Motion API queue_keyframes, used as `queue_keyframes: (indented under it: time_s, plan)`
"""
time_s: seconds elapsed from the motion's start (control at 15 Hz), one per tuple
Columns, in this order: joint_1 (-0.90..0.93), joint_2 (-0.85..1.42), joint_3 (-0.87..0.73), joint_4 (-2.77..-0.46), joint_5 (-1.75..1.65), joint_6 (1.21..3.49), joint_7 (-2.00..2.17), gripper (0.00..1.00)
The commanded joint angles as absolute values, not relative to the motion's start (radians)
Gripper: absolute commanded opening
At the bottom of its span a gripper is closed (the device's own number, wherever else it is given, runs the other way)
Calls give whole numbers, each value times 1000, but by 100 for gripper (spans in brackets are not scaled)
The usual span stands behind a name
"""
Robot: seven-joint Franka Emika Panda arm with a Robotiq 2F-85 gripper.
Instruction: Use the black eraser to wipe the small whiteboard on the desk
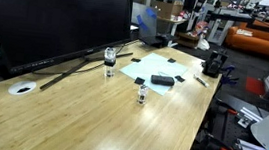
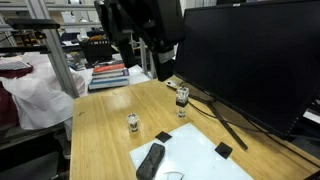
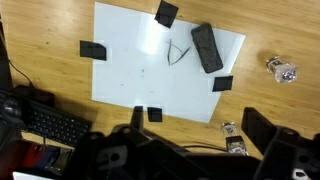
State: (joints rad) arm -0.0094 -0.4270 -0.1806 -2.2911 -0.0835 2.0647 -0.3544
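The small whiteboard [image 3: 150,70] lies flat on the desk [image 3: 260,25], with a thin dark scribble near its middle. The black eraser [image 3: 207,47] lies on the board near one edge. Both also show in both exterior views: the whiteboard [image 1: 155,67] [image 2: 195,158] and the eraser [image 1: 162,81] [image 2: 151,160]. Small black square pieces [image 3: 167,13] [image 3: 93,49] [image 3: 222,84] sit at the board's edges. My gripper [image 3: 197,122] is open and empty, high above the desk, apart from the eraser. It hangs at the top of an exterior view [image 2: 155,50].
A large dark monitor [image 1: 60,17] stands along one side of the desk. Two small glass objects [image 1: 110,58] [image 1: 141,96] stand near the board. A round white disc [image 1: 22,88] lies further along the desk. A keyboard [image 3: 50,120] shows in the wrist view.
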Motion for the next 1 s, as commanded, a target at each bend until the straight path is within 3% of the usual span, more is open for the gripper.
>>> queue_keyframes:
  time_s: [0.0,0.6,0.93]
  plan:
    - [-21,-426,-170,-2290,-78,2063,-359,100]
    - [56,-229,-129,-2325,-36,2107,-490,100]
    - [44,-247,-113,-2329,-45,2084,-452,100]
